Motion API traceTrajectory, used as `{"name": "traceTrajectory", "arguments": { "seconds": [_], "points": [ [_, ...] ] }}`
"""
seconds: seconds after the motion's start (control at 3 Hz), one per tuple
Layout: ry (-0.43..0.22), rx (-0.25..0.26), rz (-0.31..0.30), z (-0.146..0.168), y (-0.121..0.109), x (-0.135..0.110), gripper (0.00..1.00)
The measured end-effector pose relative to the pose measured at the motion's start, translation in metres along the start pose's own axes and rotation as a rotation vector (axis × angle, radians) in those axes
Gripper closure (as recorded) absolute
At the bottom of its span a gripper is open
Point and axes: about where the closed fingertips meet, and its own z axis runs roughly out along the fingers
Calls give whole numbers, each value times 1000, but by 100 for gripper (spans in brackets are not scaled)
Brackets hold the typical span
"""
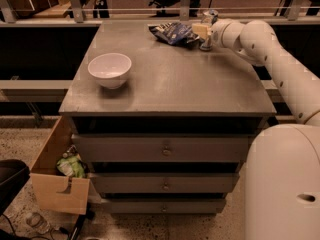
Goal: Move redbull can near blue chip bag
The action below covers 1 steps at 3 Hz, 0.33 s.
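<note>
One redbull can (209, 19) stands on the desk (175, 86), close to the far right corner. It is upright: its long axis runs straight up and down, the shiny top points upward, and its foot seems to rest on the desk surface. The one tool (203, 32) is at the can, reaching in from the right side and covering the middle of the can's body. It cannot be told whether the tool is clamped on the can or merely set around it.

Just to the left of the can lies one blue chip bag (172, 32), crumpled and flat on the desk near the far edge. Its long axis runs roughly along that edge, and its right end comes up close to the tool and the can.

The white arm (280, 64) behind the tool comes in over the right edge of the desk.

One white bowl (110, 70) sits upright well apart from the can and the bag, towards the left edge and nearer the front.

Below the top, the desk front shows three drawers (162, 149), one above the other. On the floor by the front left corner stands one open cardboard box (55, 190) with some green packaging inside it.
</note>
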Motion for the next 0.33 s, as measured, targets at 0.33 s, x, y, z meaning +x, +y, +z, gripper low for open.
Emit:
{"name": "traceTrajectory", "arguments": {
  "seconds": [0.33],
  "points": [
    [1, -3, 1, 2, 2, 1, 0]
  ]
}}
